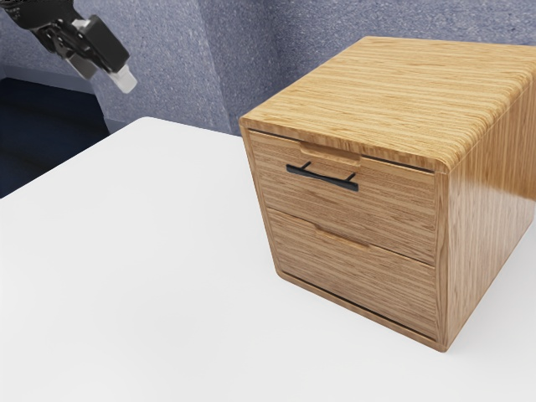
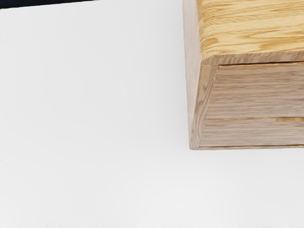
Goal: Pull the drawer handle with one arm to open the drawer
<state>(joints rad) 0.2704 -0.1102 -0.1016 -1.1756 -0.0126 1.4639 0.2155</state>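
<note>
The tool point(image 1: 121, 77) hangs high over the white tabletop point(image 1: 126, 276); whether it is open or closed cannot be told. The black drawer handle point(image 1: 322, 177) lies well apart, ahead of and below the tool, on the top drawer point(image 1: 360, 205) of a wooden cabinet point(image 1: 419, 92). The drawer looks shut. The bar is slim and sits close to the drawer face, so a misaligned approach could hit the wood or slip off mid-pull.

Honey-tan wood with fine striped grain on the cabinet point(image 1: 402, 84); matte black on the drawer handle point(image 1: 322, 176); plain white across the tabletop point(image 1: 126, 276); speckled blue-grey on the wall point(image 1: 209, 50).
</note>
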